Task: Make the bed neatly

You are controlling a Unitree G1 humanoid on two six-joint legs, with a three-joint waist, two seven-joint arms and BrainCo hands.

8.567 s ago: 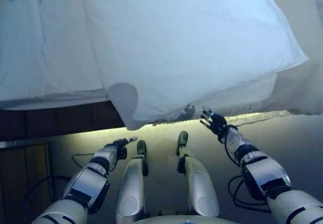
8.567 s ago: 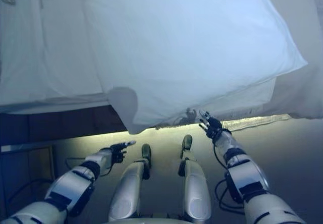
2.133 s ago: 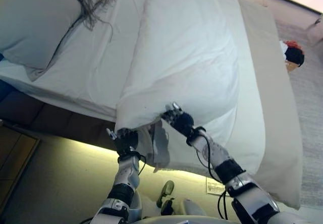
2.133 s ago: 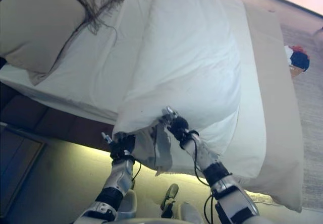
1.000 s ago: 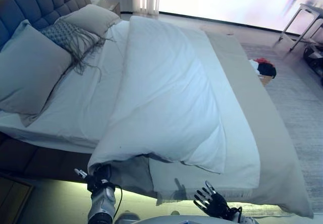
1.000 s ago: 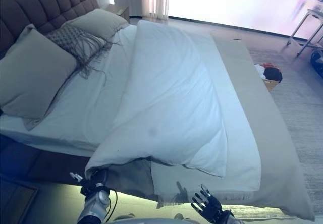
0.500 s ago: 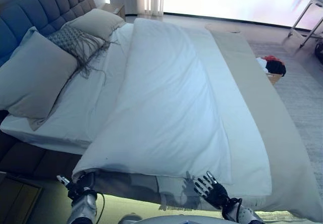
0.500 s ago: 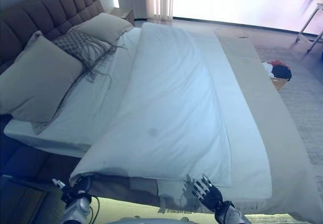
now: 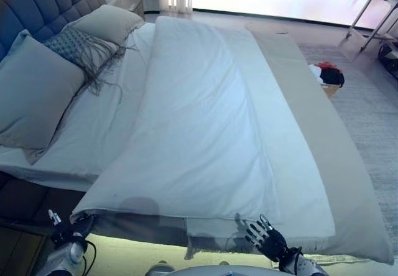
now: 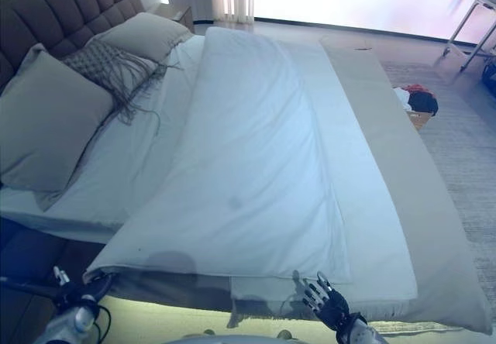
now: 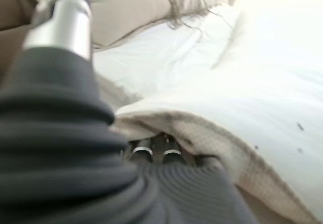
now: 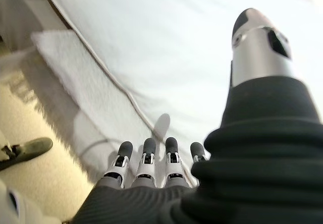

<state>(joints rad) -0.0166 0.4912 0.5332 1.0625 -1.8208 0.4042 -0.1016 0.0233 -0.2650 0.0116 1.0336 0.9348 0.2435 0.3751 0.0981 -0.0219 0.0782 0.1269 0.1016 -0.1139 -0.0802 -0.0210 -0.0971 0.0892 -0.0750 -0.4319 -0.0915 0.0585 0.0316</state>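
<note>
A white duvet (image 9: 199, 133) lies along the bed, its near edge hanging over the bed's side. My left hand (image 9: 69, 231) is at the duvet's near left corner, fingers tucked under its edge, as the left wrist view (image 11: 151, 153) shows. My right hand (image 9: 270, 243) is open with fingers spread, just below the duvet's near right edge and off the cloth; the right wrist view (image 12: 146, 163) shows straight fingers before the white cover (image 12: 166, 42).
Two grey pillows (image 9: 34, 92) (image 9: 102, 21) and a fringed cushion (image 9: 74, 43) lean on the tufted headboard (image 9: 37, 2). A beige blanket (image 9: 311, 102) covers the bed's right part. A basket of clothes (image 9: 328, 77) stands on the carpet beyond.
My left hand has moved further left and higher with the duvet's corner, spreading the near edge wider. My right hand stays open near the same spot. The camera has shifted a little.
</note>
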